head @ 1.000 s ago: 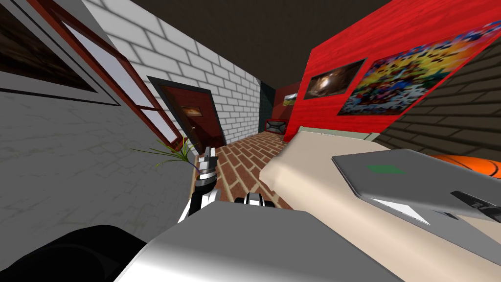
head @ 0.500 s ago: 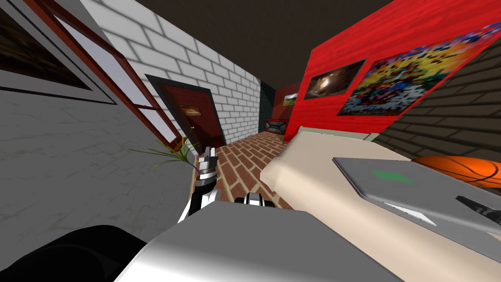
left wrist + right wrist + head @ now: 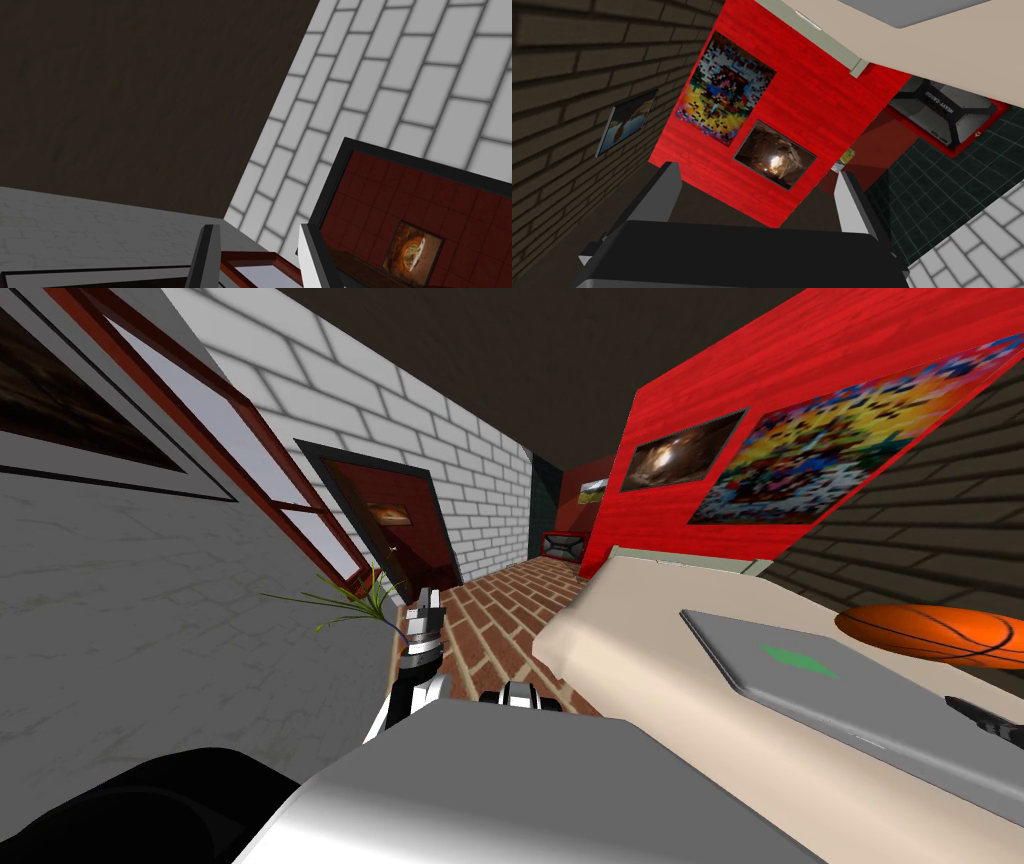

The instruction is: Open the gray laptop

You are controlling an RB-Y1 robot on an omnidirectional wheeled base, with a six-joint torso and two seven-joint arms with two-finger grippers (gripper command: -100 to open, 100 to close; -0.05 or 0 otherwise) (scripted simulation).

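Note:
The grey laptop (image 3: 810, 683), marked with a green logo, lies with its lid flat down on the beige table (image 3: 640, 638) to my right. A grey corner of the laptop (image 3: 912, 12) and the table's edge (image 3: 892, 50) also appear in the right wrist view. My right gripper (image 3: 985, 716) is a dark shape at the laptop's near right end, low over it; its fingers (image 3: 667, 192) stand open with nothing between them. My left gripper (image 3: 428, 610) is raised beside the left wall, away from the table, and it is open (image 3: 257, 240).
An orange basketball (image 3: 930, 633) rests on the table just beyond the laptop. A thin green plant (image 3: 350, 603) stands by the left wall near my left hand. Brick floor (image 3: 490, 618) runs between the wall and the table toward a dark red door (image 3: 385, 528).
The laptop's lid, raised a little one second ago with a white surface showing beneath, has dropped flat. My right gripper has slid toward the right edge. The left arm is unmoved.

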